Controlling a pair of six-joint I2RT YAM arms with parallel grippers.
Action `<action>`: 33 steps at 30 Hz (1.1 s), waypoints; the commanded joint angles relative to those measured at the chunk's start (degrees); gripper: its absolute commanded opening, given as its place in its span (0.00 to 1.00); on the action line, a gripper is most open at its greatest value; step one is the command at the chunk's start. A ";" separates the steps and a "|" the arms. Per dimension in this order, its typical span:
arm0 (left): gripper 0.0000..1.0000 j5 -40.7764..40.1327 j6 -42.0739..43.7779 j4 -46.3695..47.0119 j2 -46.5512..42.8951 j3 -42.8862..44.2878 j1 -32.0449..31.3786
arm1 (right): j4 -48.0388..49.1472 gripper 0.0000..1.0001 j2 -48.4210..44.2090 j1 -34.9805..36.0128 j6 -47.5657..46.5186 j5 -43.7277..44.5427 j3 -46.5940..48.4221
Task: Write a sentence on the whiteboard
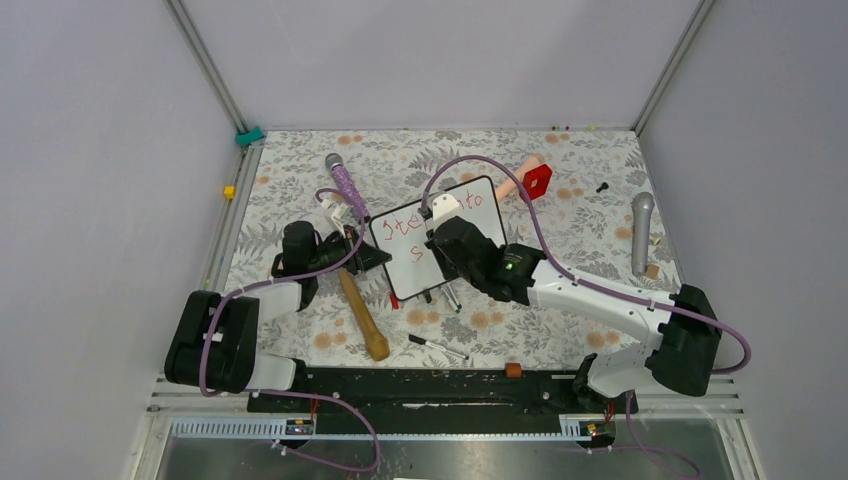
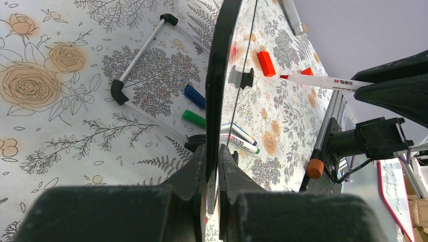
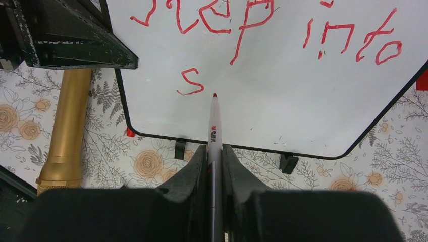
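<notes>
Top cam: we're looking down at the whiteboard [image 1: 478, 205], sitting mid-table and turned a bit off square, w/ the sentence [image 1: 405, 222] running in red across its upper part. The L gripper [image 1: 368, 256] is sitting at the board's left edge. The R gripper [image 1: 447, 243] is hanging over the board's lower middle. A gold handle [image 1: 362, 315] and a loose pen [image 1: 437, 346] are lying nearer the arm bases.

Left wrist: the jaws are pinching tight on the board's black frame, so this arm is doing the steadying. Beyond the edge we're seeing the red marker [image 2: 323, 80] poking out of the other arm's fingers.

Right wrist: the fingers are clamping the marker's barrel, tip pointing up at the board. "step into" is reading clear along the top, w/ a lone "s" starting line two. The tip is sitting just right of that "s". Touching or just off, we can't tell.

So we're calling it early in line two. Next move, imo: shifting the tip slightly right, pressing lightly, forming the next letter level w/ the "s".
</notes>
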 commanded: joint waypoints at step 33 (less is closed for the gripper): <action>0.00 -5.28 2.18 -1.82 1.79 1.17 0.69 | 10.57 0.00 -6.29 -0.23 -2.94 2.02 -8.87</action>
